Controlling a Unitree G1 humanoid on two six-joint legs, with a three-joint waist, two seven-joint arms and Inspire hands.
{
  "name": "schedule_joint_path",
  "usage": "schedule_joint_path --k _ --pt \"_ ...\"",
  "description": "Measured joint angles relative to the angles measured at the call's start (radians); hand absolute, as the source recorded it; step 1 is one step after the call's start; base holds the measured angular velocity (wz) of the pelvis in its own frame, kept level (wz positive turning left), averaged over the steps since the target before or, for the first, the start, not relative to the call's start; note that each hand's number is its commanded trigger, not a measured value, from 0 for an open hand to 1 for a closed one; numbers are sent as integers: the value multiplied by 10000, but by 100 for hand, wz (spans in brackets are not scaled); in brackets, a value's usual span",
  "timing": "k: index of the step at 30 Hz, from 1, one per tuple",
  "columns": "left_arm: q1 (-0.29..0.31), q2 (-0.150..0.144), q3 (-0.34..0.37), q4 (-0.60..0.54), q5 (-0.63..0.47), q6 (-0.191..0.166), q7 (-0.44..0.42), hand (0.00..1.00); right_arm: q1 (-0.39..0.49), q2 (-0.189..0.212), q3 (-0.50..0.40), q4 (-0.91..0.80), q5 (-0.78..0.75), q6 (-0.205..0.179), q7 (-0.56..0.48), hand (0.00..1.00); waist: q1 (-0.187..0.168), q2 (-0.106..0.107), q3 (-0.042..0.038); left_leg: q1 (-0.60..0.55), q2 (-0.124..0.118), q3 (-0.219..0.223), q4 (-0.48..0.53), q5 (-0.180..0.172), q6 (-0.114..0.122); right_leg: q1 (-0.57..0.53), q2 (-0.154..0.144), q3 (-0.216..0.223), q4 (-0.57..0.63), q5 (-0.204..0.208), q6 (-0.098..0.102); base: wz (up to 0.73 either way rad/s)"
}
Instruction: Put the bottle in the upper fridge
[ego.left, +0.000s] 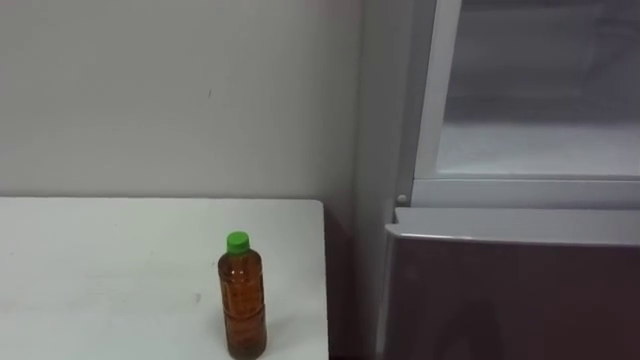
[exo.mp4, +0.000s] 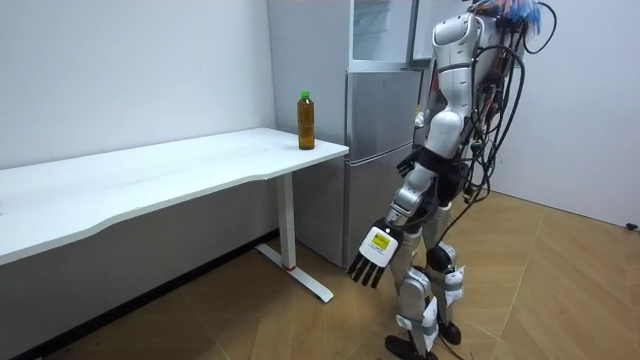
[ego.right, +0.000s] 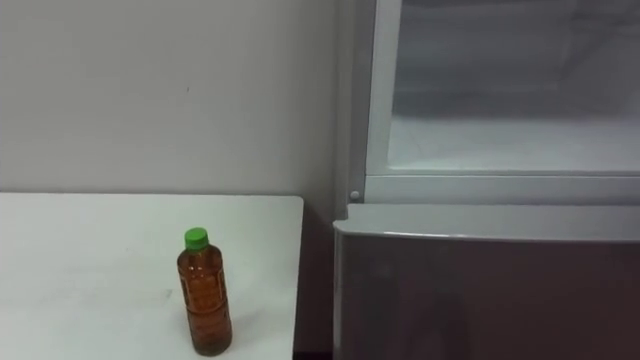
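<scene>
Room view, left hand (exo.mp4: 372, 258) hanging spread, green-capped bottle (exo.mp4: 306, 121) on table (exo.mp4: 180, 172), print unreadable.

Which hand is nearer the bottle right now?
Left, likely. The left hand hangs low by the legs, below the bottle on the table corner at the robot's left. The right arm sits beyond the torso, on the fridge side.

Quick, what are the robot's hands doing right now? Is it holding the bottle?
Left hand: open, hanging down, holding nothing.
Right hand: mostly hidden before its waist, open, holding nothing.
The bottle stands on the table.
</scene>
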Motion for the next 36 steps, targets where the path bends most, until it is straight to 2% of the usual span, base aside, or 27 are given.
schedule_joint_path --k 1,2,8,11,13,14,17,21,26,27,30,36 --pt "-27 8 1 0 4 0 -1 0 -3 -2 44 -169 -127 1 53 0 15 31 20 -41 4 16 0 0 0 -53 7 26 19 1 0 -9" --pt "-32 16 3 -44 5 1 -13 0 -5 -9 145 -543 -229 6 189 0 56 5 5 -78 10 80 -4 0 0 -129 15 96 43 6 2 -11" --pt "-27 193 13 -215 10 -9 -340 0 8 -56 336 -2338 -732 10 932 0 79 -61 30 -150 18 117 -23 2 7 -229 5 82 137 33 13 -3" --pt "-21 234 31 -211 13 -14 -488 0 73 -131 313 -2653 -793 197 1102 0 187 -75 35 -146 27 104 -21 -1 11 -220 17 90 142 66 10 -1" --pt "-12 248 26 -209 13 -6 -551 0 107 -303 371 -3133 -912 304 1345 0 207 -100 95 -152 26 90 -13 -1 15 -223 20 107 154 92 11 -4" --pt "-11 250 15 -212 14 0 -562 0 110 -512 463 -3436 -948 471 1483 0 234 -91 108 -158 27 84 -30 -4 22 -228 25 121 150 118 14 -4" --pt "-6 294 -15 -218 60 8 -571 0 117 -973 530 -4171 -1243 987 1988 0 288 -138 106 -196 39 84 -7 -22 52 -277 16 114 210 126 14 -3" --pt "-60 528 -77 -218 485 129 -750 0 117 -1402 603 -5304 -1712 1320 3083 0 514 -285 92 -238 93 123 54 -15 45 -381 44 100 319 162 -38 -8" --pt "-168 733 -410 -196 941 230 -781 0 -333 -1618 819 -6985 -1361 1294 4640 0 620 -391 38 -258 140 115 130 0 21 -346 77 48 314 191 -74 2" --pt "-190 750 -410 -192 942 230 -807 0 -444 -1658 815 -7236 -1110 1301 4856 0 777 -430 38 -256 152 103 158 -1 19 -305 87 26 302 203 -74 6" --pt "-287 865 -409 -189 941 227 -977 0 -693 -1681 850 -7779 -307 1300 5341 0 1075 -514 48 -206 166 97 189 -2 18 -236 95 8 303 207 -80 2" --pt "-217 929 -392 -176 1149 232 -962 0 -1517 -1680 854 -8004 792 1296 5890 0 1377 -516 58 -247 170 58 257 4 27 -240 89 -20 296 260 -79 2"
